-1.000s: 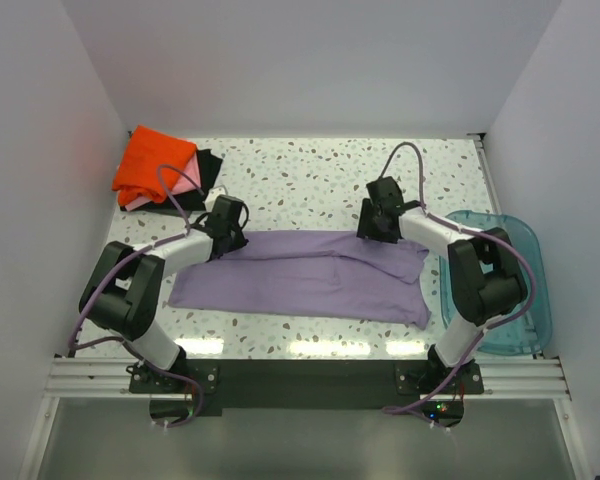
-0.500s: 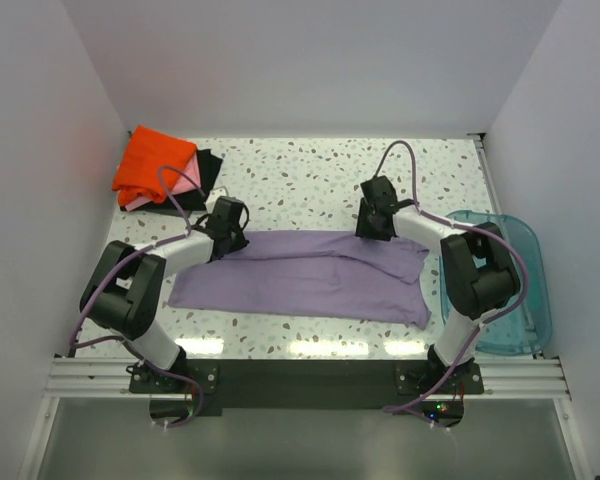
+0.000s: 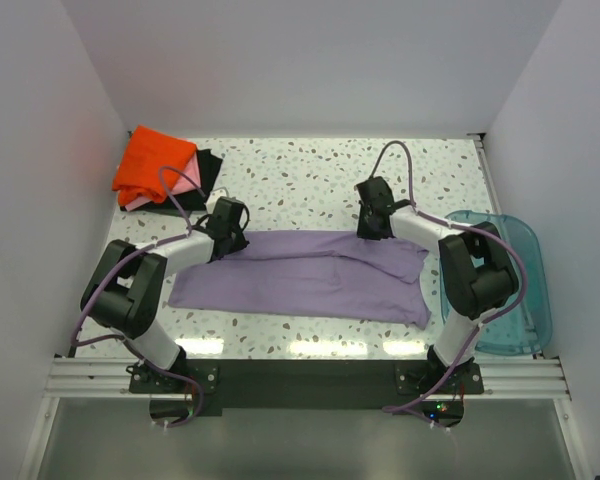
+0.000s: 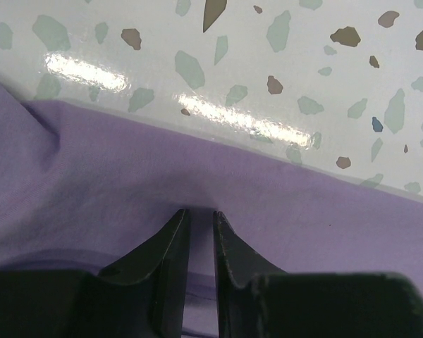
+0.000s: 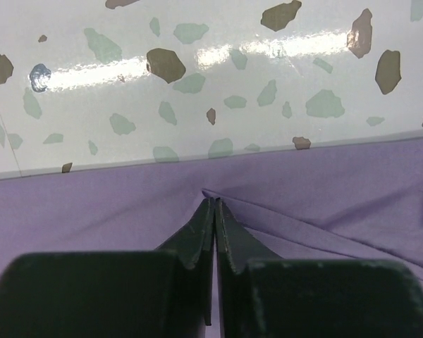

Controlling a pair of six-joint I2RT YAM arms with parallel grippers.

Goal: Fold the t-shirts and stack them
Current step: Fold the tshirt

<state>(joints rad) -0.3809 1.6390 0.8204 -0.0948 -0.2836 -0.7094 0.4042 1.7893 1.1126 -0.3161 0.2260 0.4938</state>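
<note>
The lavender t-shirt [image 3: 300,275] lies flat across the table's middle as a long folded band. My left gripper [image 3: 228,236] sits on its far left edge. In the left wrist view its jaws [image 4: 199,211] are nearly together with a strip of the purple cloth [image 4: 92,169] pinched between them. My right gripper [image 3: 372,228] is on the far edge right of centre. In the right wrist view it [image 5: 215,202] is shut, and a crease of the cloth [image 5: 338,183] runs from its tips. Folded orange [image 3: 155,165], pink [image 3: 187,180] and black [image 3: 208,165] t-shirts are stacked at the back left.
A translucent teal bin [image 3: 533,262] stands at the right edge, just right of the right arm. White walls close in the table on the left, back and right. Bare speckled tabletop [image 3: 300,180] lies beyond the shirt's far edge.
The right gripper has moved slightly left along the shirt's far edge and closed its jaws. The left gripper has stayed where it was, its jaws narrowing a little.
</note>
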